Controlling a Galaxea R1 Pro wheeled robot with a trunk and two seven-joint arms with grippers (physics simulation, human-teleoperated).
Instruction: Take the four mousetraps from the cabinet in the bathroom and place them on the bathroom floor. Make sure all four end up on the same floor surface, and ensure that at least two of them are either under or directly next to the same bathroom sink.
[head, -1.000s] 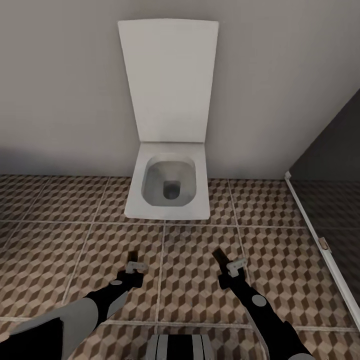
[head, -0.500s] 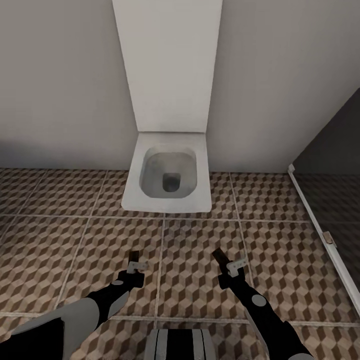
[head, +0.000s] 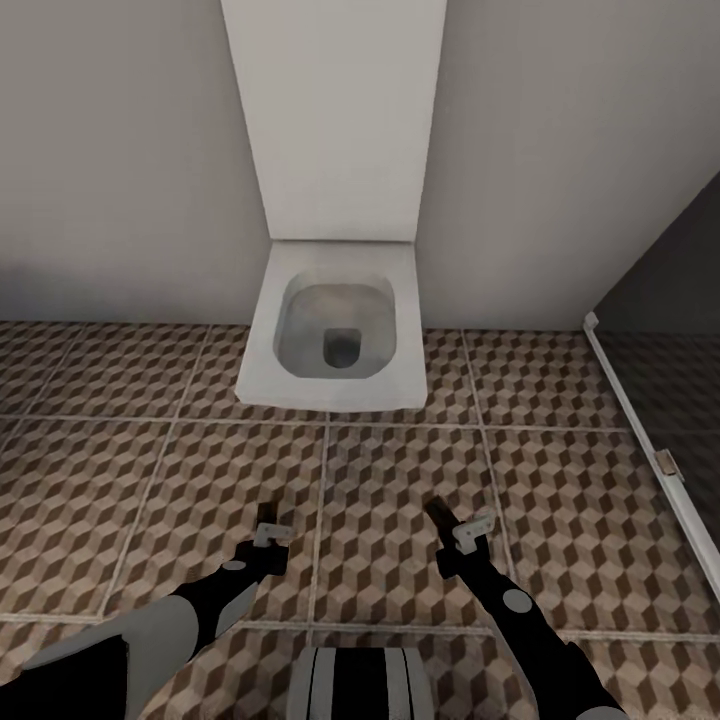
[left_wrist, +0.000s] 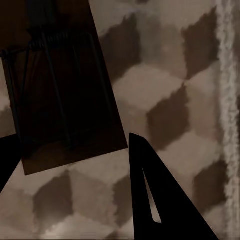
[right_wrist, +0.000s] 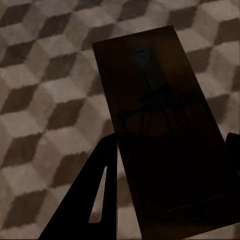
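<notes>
Each of my grippers holds one mousetrap above the bathroom floor (head: 150, 480), in front of a white toilet. The left gripper (head: 268, 530) is shut on a flat, shadowed mousetrap (head: 267, 514). Its wire spring shows on the mousetrap (left_wrist: 60, 85) in the left wrist view, clamped between the dark fingers (left_wrist: 160, 200). The right gripper (head: 455, 530) is shut on another mousetrap (head: 437, 512). This mousetrap (right_wrist: 160, 130) juts out past the fingers (right_wrist: 95, 200) over the cube-pattern tiles. The cabinet and the sink are out of view.
A square white toilet (head: 335, 340) with its lid up stands against the pale wall straight ahead. A dark glass partition (head: 670, 300) with a white bottom rail (head: 640, 430) closes off the right side. My base (head: 355, 685) shows at the lower edge.
The whole picture has shifted, so the camera has moved: the toilet now sits higher and slightly larger in view. Both arms keep the same pose and still hold their mousetraps.
</notes>
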